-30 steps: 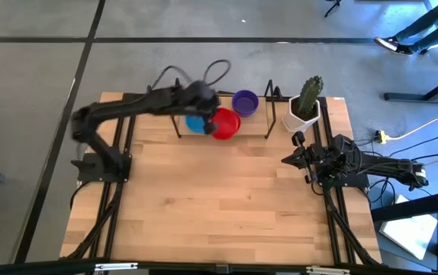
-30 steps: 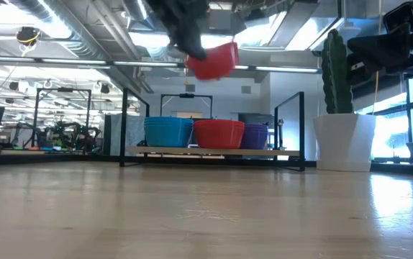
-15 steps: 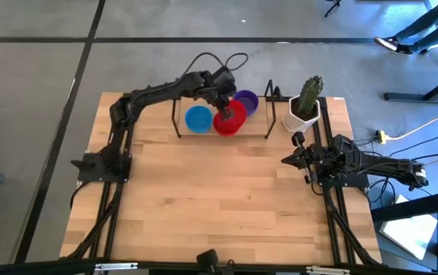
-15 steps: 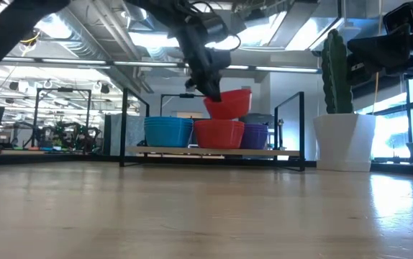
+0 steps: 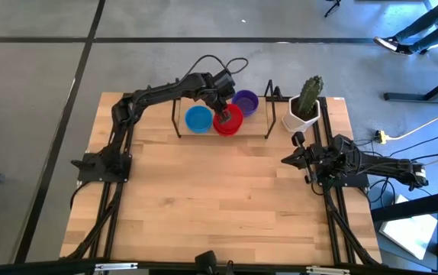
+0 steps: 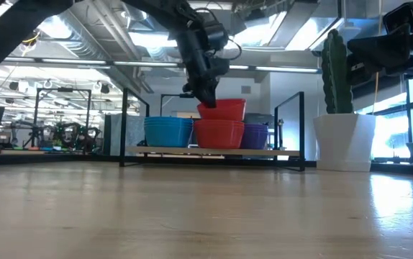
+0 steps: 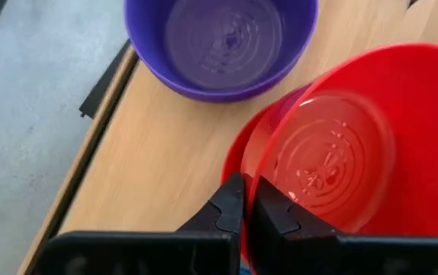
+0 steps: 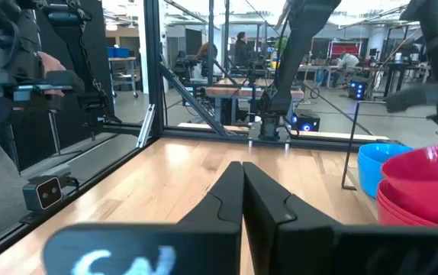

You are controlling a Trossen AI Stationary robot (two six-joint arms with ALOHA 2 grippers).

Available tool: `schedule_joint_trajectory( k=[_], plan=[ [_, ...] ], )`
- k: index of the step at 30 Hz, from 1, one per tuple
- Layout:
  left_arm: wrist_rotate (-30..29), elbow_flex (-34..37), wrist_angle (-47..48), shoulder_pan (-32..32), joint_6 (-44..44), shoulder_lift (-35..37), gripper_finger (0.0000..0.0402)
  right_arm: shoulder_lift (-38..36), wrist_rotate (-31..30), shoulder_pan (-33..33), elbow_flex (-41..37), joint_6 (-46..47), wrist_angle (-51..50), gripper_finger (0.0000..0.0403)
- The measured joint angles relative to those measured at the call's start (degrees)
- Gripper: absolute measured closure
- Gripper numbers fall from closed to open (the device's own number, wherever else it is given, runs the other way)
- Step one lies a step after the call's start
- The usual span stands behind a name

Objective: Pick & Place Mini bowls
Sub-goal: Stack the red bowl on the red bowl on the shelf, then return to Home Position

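Left tool pinching red bowl rim atop red stack.

blue bowl stacks: one
red bowl stacks: one
purple bowl stacks: one
cactus pots: one
arms: two

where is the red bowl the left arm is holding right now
In the low view the held red bowl sits tilted on top of the red stack, pinched by the left gripper, between the blue stack and purple stack.
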State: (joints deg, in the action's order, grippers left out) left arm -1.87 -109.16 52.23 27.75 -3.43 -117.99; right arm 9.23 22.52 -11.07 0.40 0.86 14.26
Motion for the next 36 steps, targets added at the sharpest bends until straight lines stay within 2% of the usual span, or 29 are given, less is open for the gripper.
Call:
schedule_joint_trajectory(
  k=[10,26,28,32,36],
  plan=[
    [-0.1,0.0,0.9,0.4,-2.2,-1.6,0.0391,0.0,0.0,0.0,0.0,0.0,0.0,0.0398],
    [-1.0,-0.2,-0.6,-0.5,-6.1,-0.3,0.0276,0.0,0.0,0.0,0.0,0.0,0.0,0.0391],
    [-0.6,-0.2,-0.2,-0.5,-8.4,1.0,0.0268,0.0,0.0,0.0,0.0,0.0,-0.1,0.039],
    [3.9,0.6,1.8,-2.3,-11.2,6.9,0.027,-0.1,1.2,0.0,0.0,-1.3,0.0,0.0394],
    [4.1,7.9,-1.0,-7.1,-13.6,18.2,0.0303,-0.8,0.6,0.0,0.0,-1.3,0.6,0.0399]
  ],
)
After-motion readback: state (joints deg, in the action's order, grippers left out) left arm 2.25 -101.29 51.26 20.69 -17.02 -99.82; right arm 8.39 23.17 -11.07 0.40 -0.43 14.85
